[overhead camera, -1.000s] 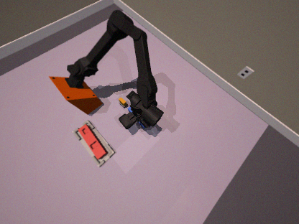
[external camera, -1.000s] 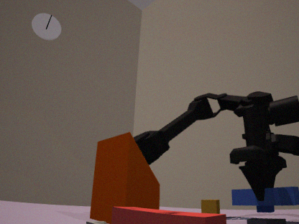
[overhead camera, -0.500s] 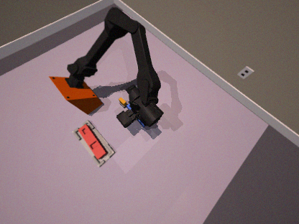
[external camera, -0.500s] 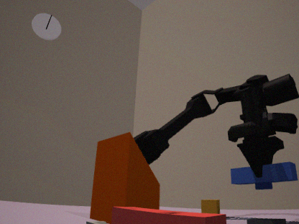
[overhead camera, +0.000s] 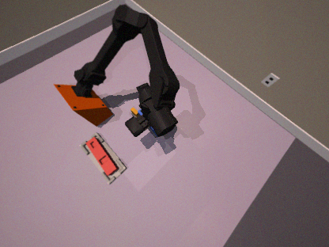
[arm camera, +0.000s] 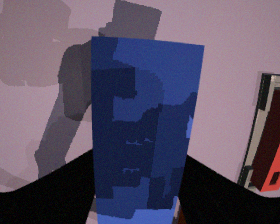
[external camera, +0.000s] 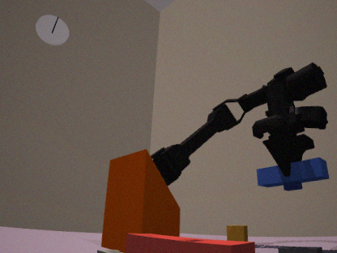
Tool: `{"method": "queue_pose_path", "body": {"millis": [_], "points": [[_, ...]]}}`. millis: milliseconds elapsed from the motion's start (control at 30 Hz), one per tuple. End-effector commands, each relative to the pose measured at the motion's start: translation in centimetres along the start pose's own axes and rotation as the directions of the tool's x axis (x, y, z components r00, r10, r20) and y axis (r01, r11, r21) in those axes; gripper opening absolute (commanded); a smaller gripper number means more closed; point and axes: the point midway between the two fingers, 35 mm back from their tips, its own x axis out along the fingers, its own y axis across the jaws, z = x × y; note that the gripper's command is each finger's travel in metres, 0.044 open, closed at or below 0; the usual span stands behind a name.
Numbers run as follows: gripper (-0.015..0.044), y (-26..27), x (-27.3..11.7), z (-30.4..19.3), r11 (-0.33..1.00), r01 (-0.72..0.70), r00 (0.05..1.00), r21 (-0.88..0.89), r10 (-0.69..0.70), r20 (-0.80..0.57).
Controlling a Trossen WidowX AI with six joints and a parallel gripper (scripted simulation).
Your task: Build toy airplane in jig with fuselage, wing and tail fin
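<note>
Nearest in the exterior view, at six o'clock, here's the red fuselage, lying lengthwise within the pale, dark-edged cradle; whether it's fully seated I can't tell. From above, it slants from between ten and eleven o'clock to between four and five, two dark socket marks on top, neither carrying a part.

Next back, the orange wedge-shaped mount stands between eleven and twelve o'clock from the cradle in the top view, the foot of the black arm on its sloping face. The yellow tail fin is out at one o'clock from the cradle, apart from it, down by the tabletop.

And up at four o'clock in the exterior view, there's the tool, closed on the blue wing! The wing's raised off the tabletop, its tab pointing down, its long body running crosswise through the grip, well apart from the fuselage.

Behind it all, the walls meet in a corner, a round wall clock at ten o'clock in the exterior view, a wall outlet at two in the top one.
</note>
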Motion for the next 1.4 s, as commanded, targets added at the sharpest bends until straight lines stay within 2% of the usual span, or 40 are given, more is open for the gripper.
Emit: {"method": "queue_pose_path", "body": {"millis": [0,667,1367], "points": [[0.0,0.0,-0.5,0.0,1.0,0.0,1.0,0.004,0.0,0.002],[0.0,-6.4,0.1,1.2,0.933,0.013,1.0,0.36,-0.017,0.009],[0.0,-13.2,1.1,1.3,0.72,0.013,1.0,0.694,-0.027,0.009]]}}
